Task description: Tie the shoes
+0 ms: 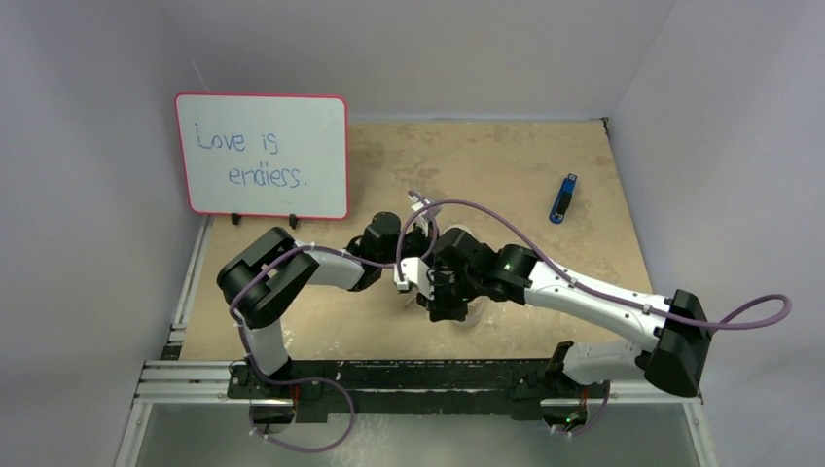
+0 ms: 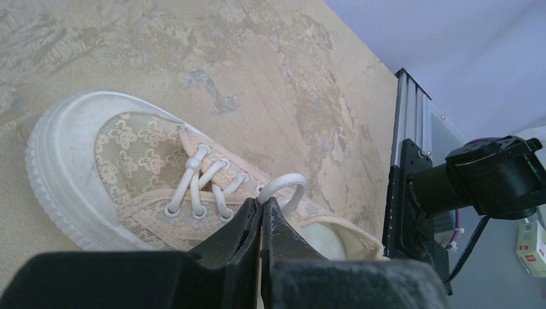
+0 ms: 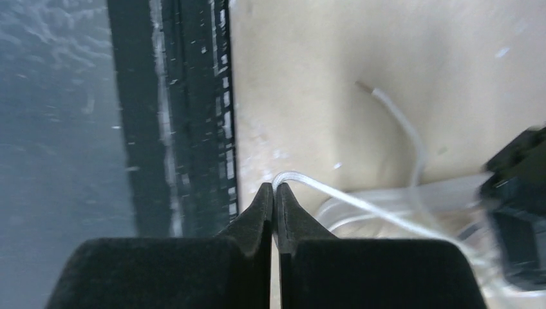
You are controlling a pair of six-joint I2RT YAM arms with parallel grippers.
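The pale pink-beige sneaker (image 2: 129, 167) with a light sole lies on the table, toe toward the left of the left wrist view. In the top view it is mostly hidden under the two grippers at mid table. My left gripper (image 2: 261, 205) is shut on a white lace loop (image 2: 286, 187) rising above the shoe's tongue. My right gripper (image 3: 275, 188) is shut on a white lace (image 3: 335, 196) that stretches taut to the right. A loose lace end (image 3: 393, 109) curves over the table beyond it. In the top view the left gripper (image 1: 407, 265) and right gripper (image 1: 446, 297) are close together.
A whiteboard (image 1: 261, 154) with handwriting stands at the back left. A blue and black object (image 1: 562, 198) lies at the back right. The black rail (image 3: 187, 116) at the table's near edge runs beside my right gripper. White walls enclose the table.
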